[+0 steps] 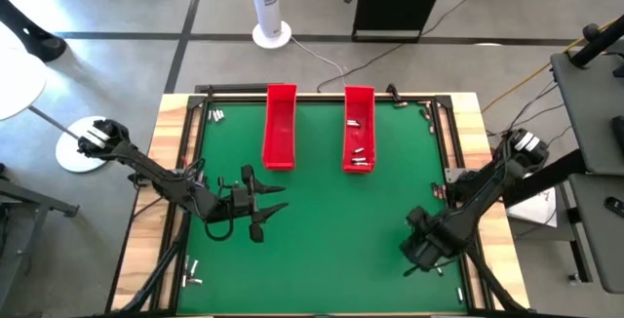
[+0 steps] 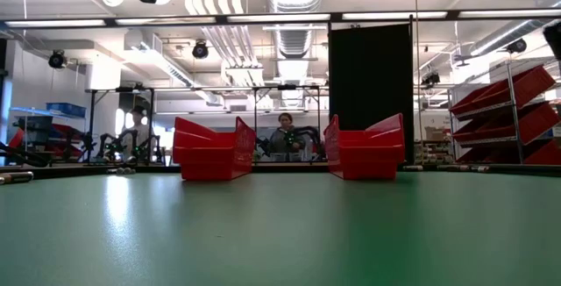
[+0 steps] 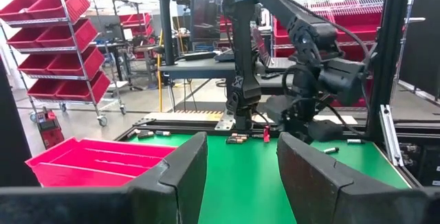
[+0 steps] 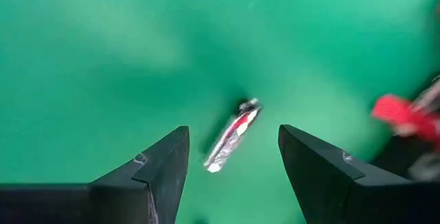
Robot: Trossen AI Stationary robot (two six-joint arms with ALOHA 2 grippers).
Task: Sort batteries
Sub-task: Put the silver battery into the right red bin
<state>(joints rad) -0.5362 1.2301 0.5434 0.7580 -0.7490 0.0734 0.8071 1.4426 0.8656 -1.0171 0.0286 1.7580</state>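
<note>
- R gripper (image 4: 234,162) down low over the green mat (image 1: 322,211), near-right corner of the table as I see it from above. Fingers apart, nothing held.
- One battery (image 4: 232,141) lies on the mat straight between those fingers in the R wrist view: silvery w/ a red band, lying flat at a slant, touching neither finger.
- Small red thing (image 4: 402,114) just beside that battery, toward the mat's edge; can't tell what it is.
- L gripper (image 1: 268,211) hangs above the mat, left of centre, pointing across toward the R arm. Fingers apart, moderately wide, holding nothing.
- Two red trays (image 1: 280,128) at the far end of the mat, side by side w/ a gap between. Left tray looks bare from above.
- Right tray (image 1: 359,128) has several batteries (image 1: 359,157) in it, most bunched at its near end.
- More loose batteries (image 1: 216,115) on the mat at its far-left corner, and a few (image 1: 190,277) off the near-left corner by the frame rail.
- Low view: a person (image 2: 284,135) sits beyond the table, seen between the trays.
</note>
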